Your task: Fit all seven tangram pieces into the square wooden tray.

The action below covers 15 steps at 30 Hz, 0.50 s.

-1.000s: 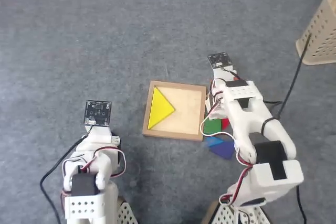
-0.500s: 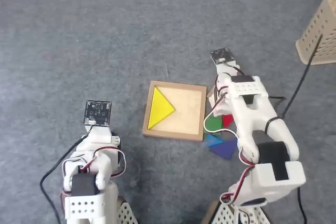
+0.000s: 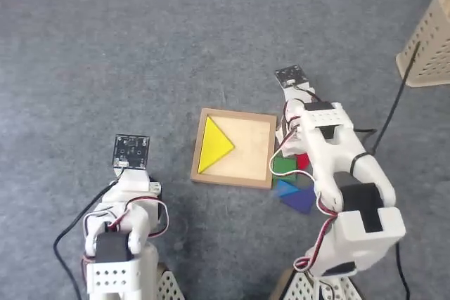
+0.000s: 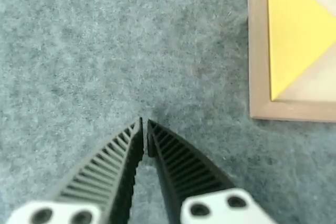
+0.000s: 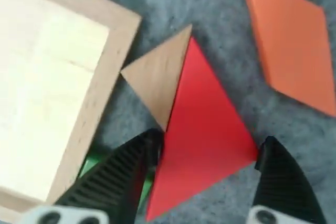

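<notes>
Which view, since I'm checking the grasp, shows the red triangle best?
The right wrist view: the red triangle lies large inside the open right gripper. The high view shows just its edge beside the right arm; the left wrist view faces the tray.

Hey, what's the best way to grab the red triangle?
Come straight down from above and pinch the red triangle across its side edges; it lies flat on the carpet. The right hand is open astride it. The tan triangle touches one edge, so grip clear of it.
</notes>
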Available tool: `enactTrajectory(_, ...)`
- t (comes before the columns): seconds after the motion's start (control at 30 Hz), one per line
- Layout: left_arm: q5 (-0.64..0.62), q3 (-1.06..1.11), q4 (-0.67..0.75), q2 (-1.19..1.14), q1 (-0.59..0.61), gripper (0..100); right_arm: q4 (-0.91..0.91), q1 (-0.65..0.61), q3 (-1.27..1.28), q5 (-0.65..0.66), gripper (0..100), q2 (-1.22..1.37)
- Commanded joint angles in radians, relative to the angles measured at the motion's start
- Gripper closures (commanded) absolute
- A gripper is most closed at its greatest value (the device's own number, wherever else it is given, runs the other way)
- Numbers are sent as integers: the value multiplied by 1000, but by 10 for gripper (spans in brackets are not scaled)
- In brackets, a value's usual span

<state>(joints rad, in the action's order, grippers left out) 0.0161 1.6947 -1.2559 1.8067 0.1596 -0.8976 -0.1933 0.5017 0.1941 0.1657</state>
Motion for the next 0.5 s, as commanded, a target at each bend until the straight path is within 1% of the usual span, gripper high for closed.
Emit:
enactTrajectory(0.0, 3, -10, -8, 18, -3, 983, 8, -4, -40, 46, 695, -10)
enactTrajectory(0.13, 3, -10, -8, 18, -3, 983, 8, -4, -35, 49, 709, -8)
enactTrajectory(0.27, 3, -10, -8, 18, -3, 983, 7, -2, -34, 49, 808, -8)
enactTrajectory(0.33, 3, -10, -8, 18, -3, 983, 8, -2, -23, 49, 837, -10)
enactTrajectory(0.47, 3, -10, -8, 18, -3, 983, 8, 5, -15, 48, 840, -19)
